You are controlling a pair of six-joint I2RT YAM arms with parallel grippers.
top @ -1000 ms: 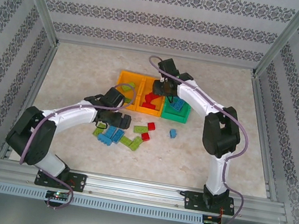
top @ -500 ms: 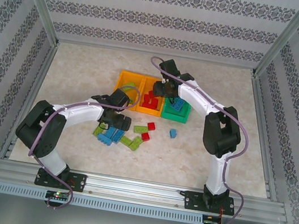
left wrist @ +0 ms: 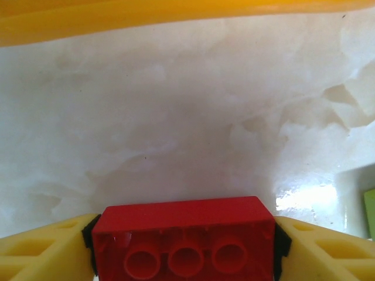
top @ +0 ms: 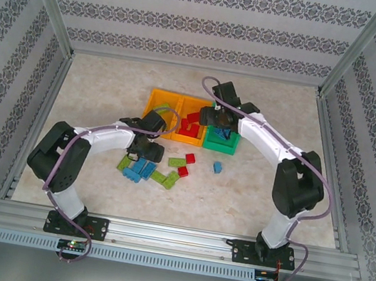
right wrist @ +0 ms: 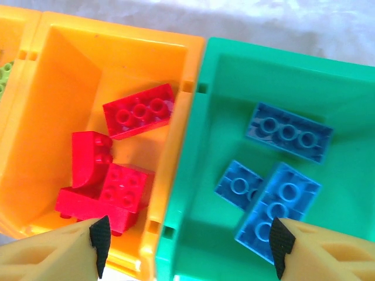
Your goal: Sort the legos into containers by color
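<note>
**Status.** The left gripper [left wrist: 185, 260] is clamping a red oblong studded plastic brick [left wrist: 183, 225] by its two ends. It is holding the brick low over the pale marbled table [left wrist: 176, 117], just short of an orange-yellow bin wall [left wrist: 176, 17]. Which bin that wall belongs to cannot be told from the wrist view.

The right gripper [right wrist: 187, 249] is hovering with fingers apart and empty. It is above the divide between the middle orange-yellow plastic bin [right wrist: 64, 76], which is holding red bricks, and the green plastic bin [right wrist: 281, 55], which is holding blue ones.

**Recommendation.**
- The brick is judged to be going to the middle bin.
- It needs lifting well above the rim before it crosses, or it may catch on the wall.
- The right arm is occupying that airspace and should clear first.
- Release should be low and central, over the red pile.
- The remaining loose bricks [top: 145, 170] are lying near the left arm.
</note>
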